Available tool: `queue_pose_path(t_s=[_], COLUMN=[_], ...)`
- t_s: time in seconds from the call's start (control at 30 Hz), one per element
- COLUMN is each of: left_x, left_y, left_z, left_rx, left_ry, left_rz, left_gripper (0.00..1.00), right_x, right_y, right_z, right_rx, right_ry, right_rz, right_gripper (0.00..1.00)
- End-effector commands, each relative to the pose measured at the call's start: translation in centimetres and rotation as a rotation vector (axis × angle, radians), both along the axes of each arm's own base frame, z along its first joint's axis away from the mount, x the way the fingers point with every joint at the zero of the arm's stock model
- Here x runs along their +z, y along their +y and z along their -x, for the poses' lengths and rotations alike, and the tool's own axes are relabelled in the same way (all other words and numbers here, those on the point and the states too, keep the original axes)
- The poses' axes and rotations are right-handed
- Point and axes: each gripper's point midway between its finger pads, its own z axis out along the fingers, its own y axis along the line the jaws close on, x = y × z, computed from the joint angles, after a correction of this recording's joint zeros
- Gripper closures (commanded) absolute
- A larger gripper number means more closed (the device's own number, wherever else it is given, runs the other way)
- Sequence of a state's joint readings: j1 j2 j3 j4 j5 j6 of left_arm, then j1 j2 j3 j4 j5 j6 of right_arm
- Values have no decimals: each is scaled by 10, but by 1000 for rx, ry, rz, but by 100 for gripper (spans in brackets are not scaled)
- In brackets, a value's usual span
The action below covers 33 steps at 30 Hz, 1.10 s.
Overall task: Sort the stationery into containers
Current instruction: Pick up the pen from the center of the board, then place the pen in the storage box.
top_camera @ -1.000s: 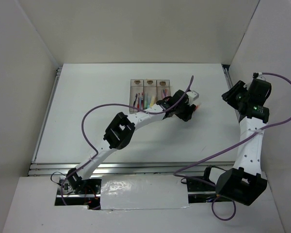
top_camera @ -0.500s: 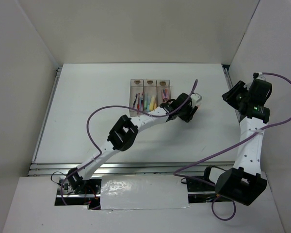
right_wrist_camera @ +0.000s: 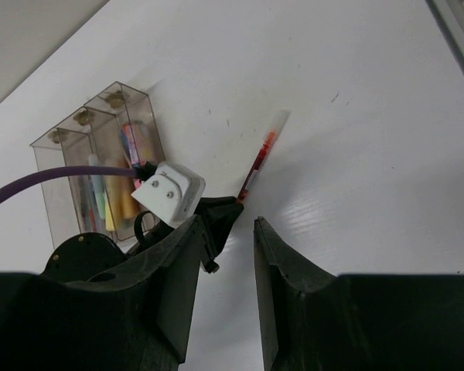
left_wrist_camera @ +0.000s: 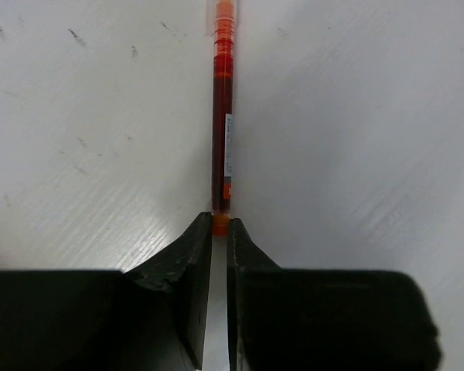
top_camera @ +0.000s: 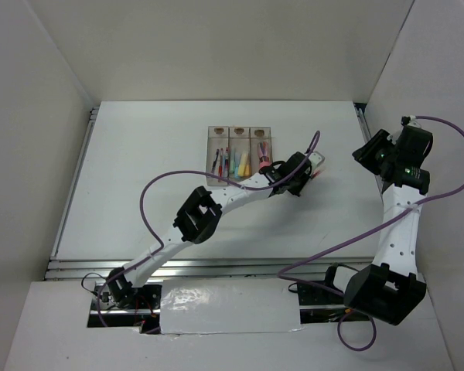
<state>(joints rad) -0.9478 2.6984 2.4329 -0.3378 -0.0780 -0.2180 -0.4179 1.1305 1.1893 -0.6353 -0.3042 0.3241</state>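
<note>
Just right of the three joined clear bins, one thin red pen lies flat on the white surface. Its long axis runs straight out from the left pincer, whose jaws are narrowed to a slit and appear to pinch its orange near end. Of the two arms the left is by far the nearer; the right pincer hangs well apart, partly open and holding nothing.

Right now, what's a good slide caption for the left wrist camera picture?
Left gripper pinches the near end of a thin red-orange pen lying on the white table.
</note>
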Motion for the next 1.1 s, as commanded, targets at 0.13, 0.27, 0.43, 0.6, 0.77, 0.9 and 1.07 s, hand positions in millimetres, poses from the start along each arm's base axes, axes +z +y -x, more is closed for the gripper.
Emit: queue_pose_path(t_s=[0.13,0.27,0.43,0.6,0.77,0.9,1.07], left_x=[-37,-30,70,168,217,223,220], left_y=[43,50,37,28,47,79,132], left_z=[4,11,16,35,70,87,107], left_rx=[72,46,-42,-129,-161,-181,-235], left_ry=[48,45,-59,-79,-8,102,225], left_rz=[-198,-198,25,181,250,261,255], left_gripper=[93,100,100,100,100,100,100], right_x=[9,4,5,34,80,102,114], right_y=[1,4,11,18,52,82,126], right_z=[-2,-2,-1,6,23,36,62], right_rx=[12,51,190,334,587,816,1086], right_ry=[-15,-9,-38,-123,-316,-407,-526], right_rz=[-6,7,111,283,468,692,941], right_gripper=[61,64,65,63,45,37,33])
